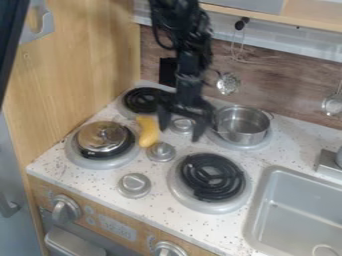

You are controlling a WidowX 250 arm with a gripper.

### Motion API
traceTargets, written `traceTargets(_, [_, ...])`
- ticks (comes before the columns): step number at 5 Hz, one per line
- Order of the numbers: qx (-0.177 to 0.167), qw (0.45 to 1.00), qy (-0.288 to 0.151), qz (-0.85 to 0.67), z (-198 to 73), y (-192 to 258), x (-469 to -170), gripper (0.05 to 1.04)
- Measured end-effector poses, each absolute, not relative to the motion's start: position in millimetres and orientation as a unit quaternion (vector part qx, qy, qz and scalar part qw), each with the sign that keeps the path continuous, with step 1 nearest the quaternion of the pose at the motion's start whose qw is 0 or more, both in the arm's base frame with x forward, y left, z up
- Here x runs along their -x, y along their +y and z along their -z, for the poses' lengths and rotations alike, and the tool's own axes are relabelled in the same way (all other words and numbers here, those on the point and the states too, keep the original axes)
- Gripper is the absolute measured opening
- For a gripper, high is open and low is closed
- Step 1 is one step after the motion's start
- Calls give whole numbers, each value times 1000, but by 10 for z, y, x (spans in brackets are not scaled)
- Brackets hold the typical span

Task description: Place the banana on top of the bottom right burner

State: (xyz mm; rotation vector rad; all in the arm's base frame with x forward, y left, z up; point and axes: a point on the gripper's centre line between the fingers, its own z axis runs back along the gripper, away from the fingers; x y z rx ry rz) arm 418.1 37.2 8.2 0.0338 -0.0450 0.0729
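Banana (147,131) lies on a speckled white toy stovetop (157,192), just beside a small silver knob (160,151) and to the right of a metal lid (101,136) on the front left burner (83,159). Black gripper (180,131) hangs nearby, its pincer spread apart, between the fruit and a steel pot (242,126), with the bottom right burner (194,172) in the foreground.

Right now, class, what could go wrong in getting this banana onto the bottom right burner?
The open jaws appear beside the banana, not around it, so closing here might miss. A metal knob sits close beside the banana; a jaw could bump it. The ridged black coil might let the banana roll.
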Motion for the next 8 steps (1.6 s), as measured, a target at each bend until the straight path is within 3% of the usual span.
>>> traceTargets(2, [-16, 991, -26, -128, -66, 801, -4411, 999])
traceTargets(4, [-19, 986, 22, -162, 282, 924, -4576, 999])
traceTargets(5, [-25, 985, 46, -162, 441, 940, -4556, 942])
traceTargets(6, [-32, 985, 47, -161, 458, 960, -4549, 634])
traceTargets(7, [-34, 987, 30, -152, 466, 939, -4515, 522])
traceTargets(8, [-20, 993, -3, -118, 249, 755, -4423, 521])
